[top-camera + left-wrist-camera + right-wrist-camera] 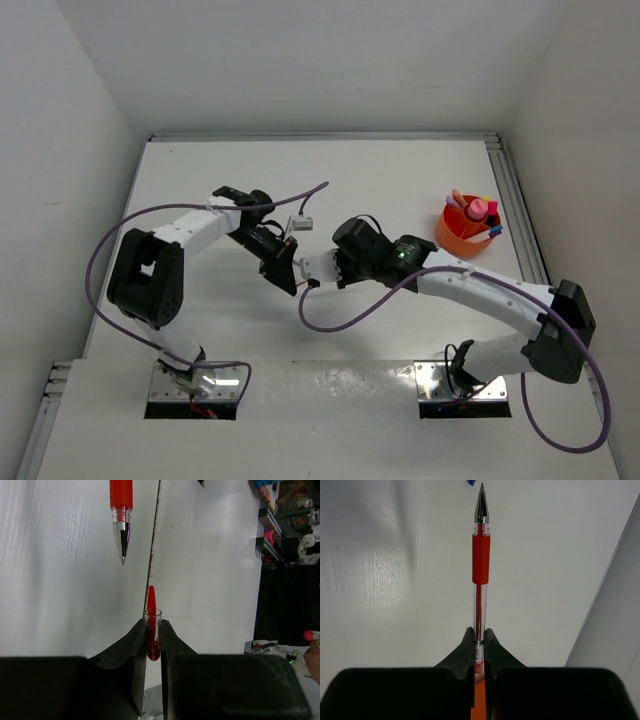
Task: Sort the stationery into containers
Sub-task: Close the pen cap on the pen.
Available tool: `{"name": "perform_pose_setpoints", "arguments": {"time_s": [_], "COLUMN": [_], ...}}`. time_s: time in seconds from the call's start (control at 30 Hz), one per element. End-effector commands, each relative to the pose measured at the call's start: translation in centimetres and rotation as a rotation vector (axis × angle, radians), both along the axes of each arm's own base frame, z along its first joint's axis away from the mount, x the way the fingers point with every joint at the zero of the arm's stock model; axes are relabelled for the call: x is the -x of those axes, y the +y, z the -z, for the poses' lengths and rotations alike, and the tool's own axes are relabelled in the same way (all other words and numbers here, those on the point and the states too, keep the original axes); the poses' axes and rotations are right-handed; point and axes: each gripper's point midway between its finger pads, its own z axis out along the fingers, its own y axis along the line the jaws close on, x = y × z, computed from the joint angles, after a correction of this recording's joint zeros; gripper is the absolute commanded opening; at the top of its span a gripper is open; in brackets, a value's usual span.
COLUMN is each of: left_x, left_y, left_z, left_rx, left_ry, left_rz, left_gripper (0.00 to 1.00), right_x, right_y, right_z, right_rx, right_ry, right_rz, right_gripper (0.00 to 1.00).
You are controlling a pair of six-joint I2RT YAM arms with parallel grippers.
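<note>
My right gripper (479, 632) is shut on the rear part of a red pen (480, 565), whose bare metal tip points away from the camera. A clear pen cap (152, 630) with a red clip stands upright between the shut jaws of my left gripper (152, 624). The red pen's tip (122, 540) hangs above and left of that cap, apart from it. From above, the left gripper (285, 270) and the right gripper (312, 274) face each other closely over the table's middle. The orange bowl (458, 238) at the right holds several markers (480, 208).
Purple cables loop from both arms over the table, one of them running to the left gripper's small wrist camera (302, 222). White walls close the table at the back and both sides. A rail (515, 215) runs along the right edge beside the bowl.
</note>
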Motion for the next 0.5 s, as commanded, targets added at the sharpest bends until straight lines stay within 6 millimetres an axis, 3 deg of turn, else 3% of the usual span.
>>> {"name": "perform_pose_setpoints", "arguments": {"time_s": [0.0,0.47], "left_x": [0.2,0.9], "left_y": [-0.4,-0.4], "left_z": [-0.5,-0.7], "left_rx": [0.048,0.079], "left_ry": [0.042,0.064], "left_rz": [-0.005,0.023], "left_gripper": [0.0,0.0], "right_x": [-0.2,1.4], "right_y": [1.0,1.7], "right_z": [-1.4,-0.7], "right_rx": [-0.036,0.009], "right_ry": [-0.055,-0.075], "right_rz": [-0.021,-0.132], "right_gripper": [0.0,0.0]}}
